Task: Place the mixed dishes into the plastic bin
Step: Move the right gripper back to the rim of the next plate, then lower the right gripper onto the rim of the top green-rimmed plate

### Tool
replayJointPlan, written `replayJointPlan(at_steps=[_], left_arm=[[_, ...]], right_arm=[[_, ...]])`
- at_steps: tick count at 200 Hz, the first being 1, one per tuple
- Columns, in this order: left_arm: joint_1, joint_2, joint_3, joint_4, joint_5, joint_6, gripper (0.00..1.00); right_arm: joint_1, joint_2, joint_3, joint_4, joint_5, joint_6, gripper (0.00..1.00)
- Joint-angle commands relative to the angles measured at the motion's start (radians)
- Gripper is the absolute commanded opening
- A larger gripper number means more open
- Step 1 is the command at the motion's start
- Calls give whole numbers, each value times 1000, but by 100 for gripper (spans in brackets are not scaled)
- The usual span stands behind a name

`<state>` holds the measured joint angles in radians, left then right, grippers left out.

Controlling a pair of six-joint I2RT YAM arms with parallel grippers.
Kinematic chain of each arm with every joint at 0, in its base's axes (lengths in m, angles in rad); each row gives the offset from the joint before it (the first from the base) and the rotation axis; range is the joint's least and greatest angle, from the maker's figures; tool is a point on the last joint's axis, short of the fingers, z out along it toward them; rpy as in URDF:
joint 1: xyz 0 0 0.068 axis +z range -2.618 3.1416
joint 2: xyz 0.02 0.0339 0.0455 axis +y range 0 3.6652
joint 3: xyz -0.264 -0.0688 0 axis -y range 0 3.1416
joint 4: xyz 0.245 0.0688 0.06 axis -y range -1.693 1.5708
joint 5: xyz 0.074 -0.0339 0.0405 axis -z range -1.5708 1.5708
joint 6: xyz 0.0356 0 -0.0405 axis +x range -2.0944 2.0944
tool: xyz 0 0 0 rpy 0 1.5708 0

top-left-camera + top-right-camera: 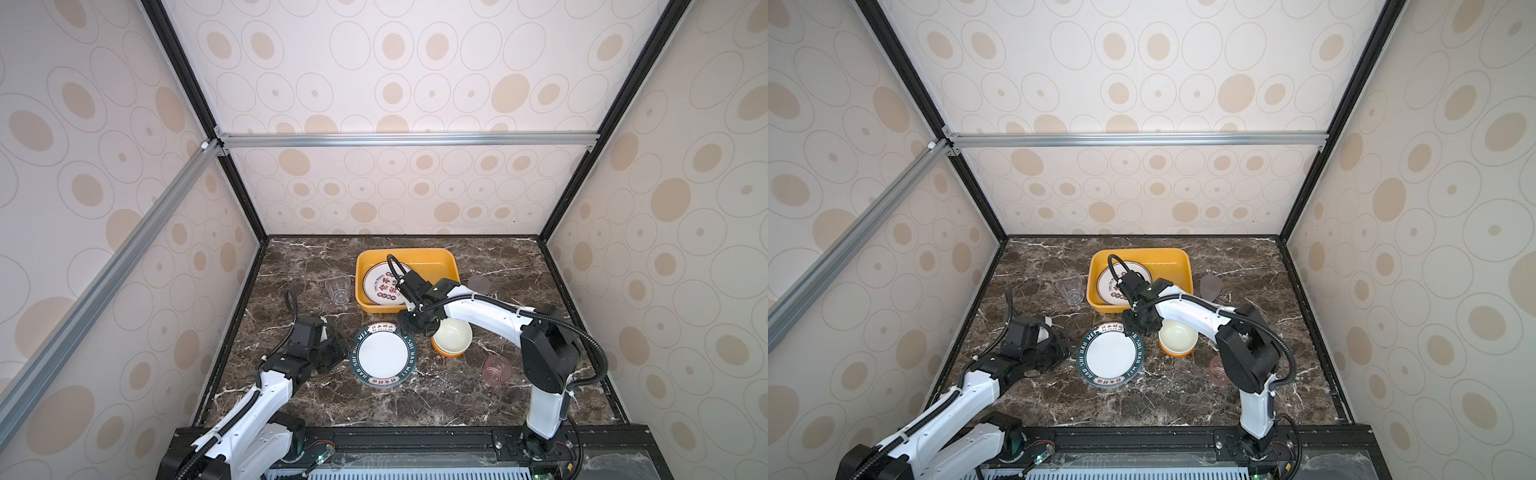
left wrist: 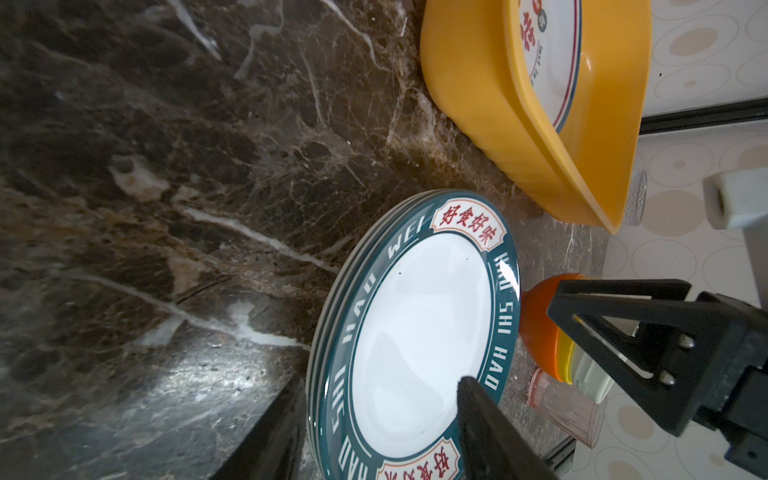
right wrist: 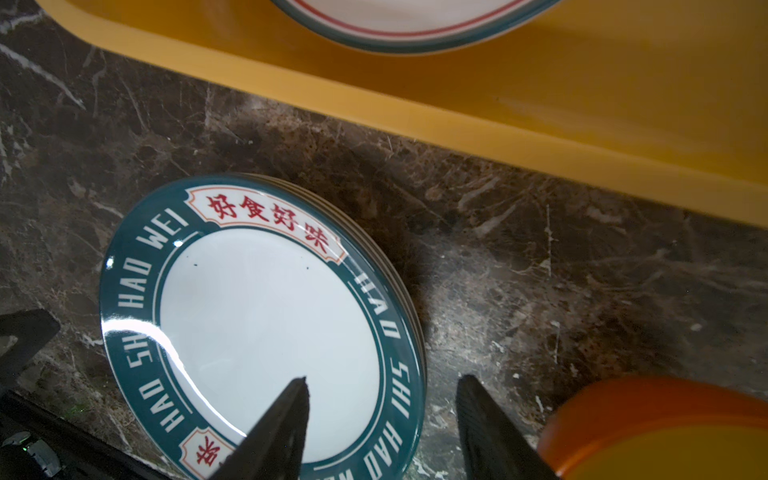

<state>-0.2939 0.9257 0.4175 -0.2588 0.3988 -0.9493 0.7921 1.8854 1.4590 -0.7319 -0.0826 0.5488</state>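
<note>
Right end effector point(image 3: 384, 380), jaws astride plate point(image 3: 266, 307) rim

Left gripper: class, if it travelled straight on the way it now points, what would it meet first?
Most likely the teal-banded plate: in the left wrist view the left gripper straddles its rim with open jaws. The orange bowls stand beyond it, but depth is unclear.

Marble table point(image 1: 291, 399) bears bin point(image 1: 409, 251), plate stack point(image 1: 382, 353), bowls point(image 1: 454, 336), clear cup point(image 1: 337, 289), grey cup point(image 1: 479, 284), pink cup point(image 1: 496, 370).
</note>
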Motion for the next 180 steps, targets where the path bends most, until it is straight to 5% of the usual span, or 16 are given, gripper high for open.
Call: replayJointPlan(at_steps=[1,180], left_arm=[[-10,7,-3,15,-7,-8,57],[-13,42,-24,41,-2,1,56]], right_arm=[[11,16,6,-1,-8,3,58],[20,81,30,-7,-48,0,57]])
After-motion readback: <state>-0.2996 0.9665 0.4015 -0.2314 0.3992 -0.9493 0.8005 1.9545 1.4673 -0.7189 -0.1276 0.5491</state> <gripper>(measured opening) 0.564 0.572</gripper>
